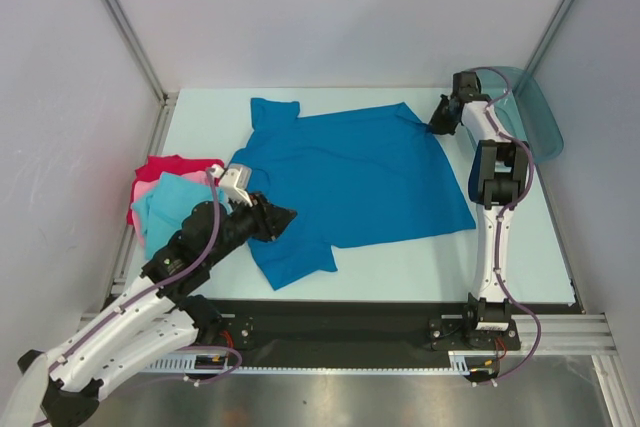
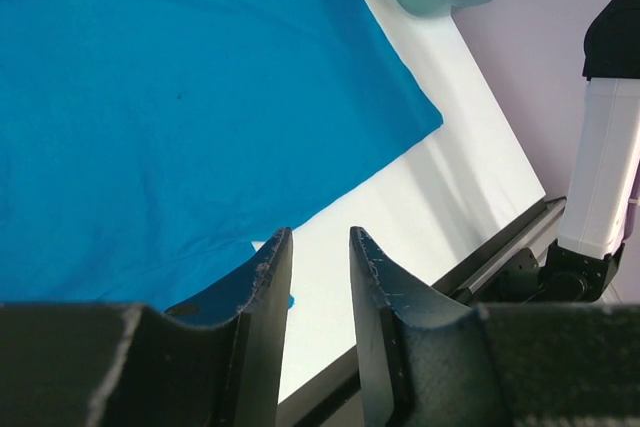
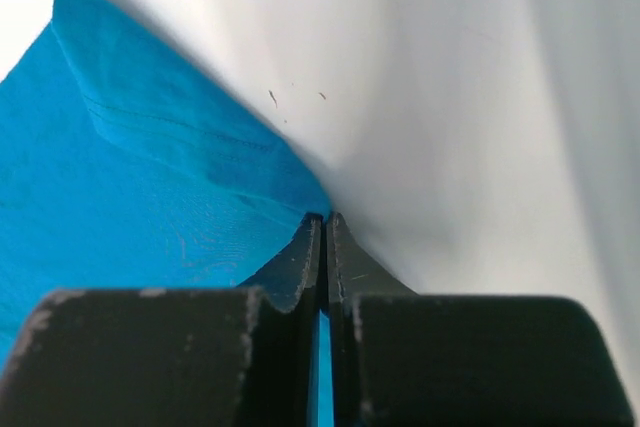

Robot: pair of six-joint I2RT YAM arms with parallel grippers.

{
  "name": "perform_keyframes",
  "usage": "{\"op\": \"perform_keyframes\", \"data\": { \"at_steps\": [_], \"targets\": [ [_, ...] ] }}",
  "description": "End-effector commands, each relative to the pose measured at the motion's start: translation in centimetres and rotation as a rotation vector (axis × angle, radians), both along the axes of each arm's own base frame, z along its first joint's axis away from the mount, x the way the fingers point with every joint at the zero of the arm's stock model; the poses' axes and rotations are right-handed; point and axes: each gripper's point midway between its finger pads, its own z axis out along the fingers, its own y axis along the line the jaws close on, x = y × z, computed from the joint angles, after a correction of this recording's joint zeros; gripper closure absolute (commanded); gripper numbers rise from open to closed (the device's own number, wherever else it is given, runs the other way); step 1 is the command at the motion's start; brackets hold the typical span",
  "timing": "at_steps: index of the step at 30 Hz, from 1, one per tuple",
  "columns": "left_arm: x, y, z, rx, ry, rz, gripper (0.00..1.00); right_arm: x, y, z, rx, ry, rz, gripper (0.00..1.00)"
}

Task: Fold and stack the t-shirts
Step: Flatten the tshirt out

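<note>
Three lie piled at 9 o'clock on the tabletop, apparently folded: red shirt, pink shirt, turquoise shirt. Medium blue shirt lies spread at centre, unfolded. Right fingers pinch its 1 o'clock corner; left fingers, narrowly parted, hold nothing.

The left arm is held up, reaching in from the near left, with the left gripper slightly parted. The right arm stretches to the far side, the right gripper turned left and pinched tight on a corner of the blue t-shirt.
</note>
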Motion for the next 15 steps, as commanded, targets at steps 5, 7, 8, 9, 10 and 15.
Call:
{"op": "perform_keyframes", "data": {
  "at_steps": [5, 7, 8, 9, 10, 15],
  "targets": [
    [-0.4, -0.1, 0.9, -0.026, -0.024, -0.015, 0.67, 1.3, -0.4, 3.1, -0.045, -0.076, -0.075, 1.00],
    [-0.5, -0.2, 0.7, -0.024, -0.019, -0.017, 0.67, 0.9, -1.5, 3.0, -0.105, -0.056, -0.139, 1.00],
    [-0.5, -0.2, 0.7, -0.023, -0.020, -0.018, 0.68, 0.8, -2.1, 3.2, -0.125, -0.057, -0.172, 1.00],
    [-0.5, -0.2, 0.7, -0.024, -0.019, -0.017, 0.68, 0.6, -2.4, 3.1, -0.133, -0.049, -0.190, 1.00],
    [-0.5, -0.2, 0.8, -0.023, -0.020, -0.019, 0.68, 0.6, -3.1, 3.3, -0.159, -0.050, -0.220, 1.00],
    [-0.6, -0.2, 1.4, -0.027, -0.033, -0.024, 0.69, 0.1, -4.4, 3.7, -0.179, -0.038, -0.307, 1.00]
  ]
}}
